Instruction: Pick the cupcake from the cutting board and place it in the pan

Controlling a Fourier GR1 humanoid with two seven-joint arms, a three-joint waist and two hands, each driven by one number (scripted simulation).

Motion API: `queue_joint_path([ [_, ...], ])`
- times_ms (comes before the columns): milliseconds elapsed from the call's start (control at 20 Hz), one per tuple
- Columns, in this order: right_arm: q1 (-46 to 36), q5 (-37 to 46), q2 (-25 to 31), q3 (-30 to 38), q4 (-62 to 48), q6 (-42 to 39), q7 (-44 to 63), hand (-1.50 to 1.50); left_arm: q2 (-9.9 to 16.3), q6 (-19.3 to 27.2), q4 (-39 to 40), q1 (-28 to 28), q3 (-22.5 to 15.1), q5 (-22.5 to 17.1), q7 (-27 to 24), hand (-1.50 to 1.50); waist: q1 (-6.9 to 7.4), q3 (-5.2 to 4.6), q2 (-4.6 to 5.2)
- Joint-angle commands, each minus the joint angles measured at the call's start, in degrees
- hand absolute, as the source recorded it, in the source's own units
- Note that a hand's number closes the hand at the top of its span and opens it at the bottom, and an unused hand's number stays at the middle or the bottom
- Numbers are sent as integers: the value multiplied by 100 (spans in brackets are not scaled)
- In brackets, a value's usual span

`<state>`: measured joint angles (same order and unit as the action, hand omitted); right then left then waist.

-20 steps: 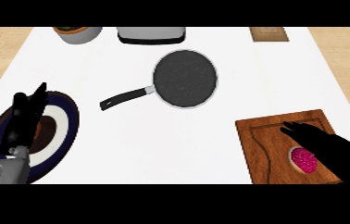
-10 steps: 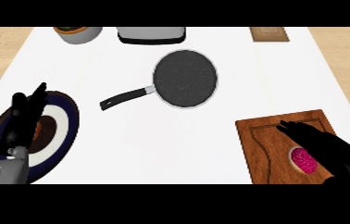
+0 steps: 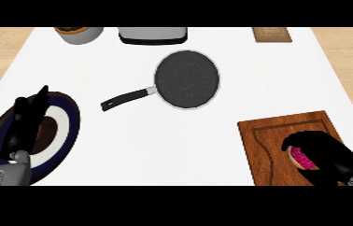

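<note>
1. Pink-frosted cupcake (image 3: 301,157) sits on the brown wooden cutting board (image 3: 276,148), right hand (image 3: 324,150) fingers curled round it.
2. Black round pan (image 3: 187,79) lies mid-bench, well apart.
3. Left hand (image 3: 27,122) rests, fingers straight.

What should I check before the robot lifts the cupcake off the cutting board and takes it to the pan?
1. Right hand curled over cupcake: ok.
2. Grasp closed around cupcake: cannot tell, the hand hides most of it.
3. Cupcake on cutting board: ok.
4. Pan holds nothing: ok.
5. Counter between board and pan free of objects: ok.
6. Left hand resting over the plate, away from the route: ok.
</note>
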<state>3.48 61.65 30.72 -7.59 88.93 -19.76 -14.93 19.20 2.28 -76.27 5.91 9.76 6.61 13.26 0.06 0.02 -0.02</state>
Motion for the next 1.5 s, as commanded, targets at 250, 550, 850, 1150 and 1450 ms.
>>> queue_joint_path([
  [250, -372, 447, -383, 174, -589, 637, -331, 150, -96, -8, 327, 239, 134, 129, -93, 0, -3, -2, 6],
  [550, 357, 279, -1132, 653, 335, 289, 1228, 150, 108, -255, 96, -85, 320, -42, -125, 0, -79, -13, -24],
  [850, 1260, 680, -2880, 948, 1040, 1128, 3639, 150, 106, 16, 18, -85, 389, 81, 81, 0, -486, -29, -122],
  [1150, 1008, 1863, -3055, -479, 2977, 2335, 4881, 150, 129, -155, -12, -89, 375, -15, 97, 0, -189, -26, -105],
  [1450, 264, 3159, -3068, -2651, 2721, 2515, 7073, 150, -109, -94, 11, 185, 71, 159, 183, 0, 10, -11, -3],
])
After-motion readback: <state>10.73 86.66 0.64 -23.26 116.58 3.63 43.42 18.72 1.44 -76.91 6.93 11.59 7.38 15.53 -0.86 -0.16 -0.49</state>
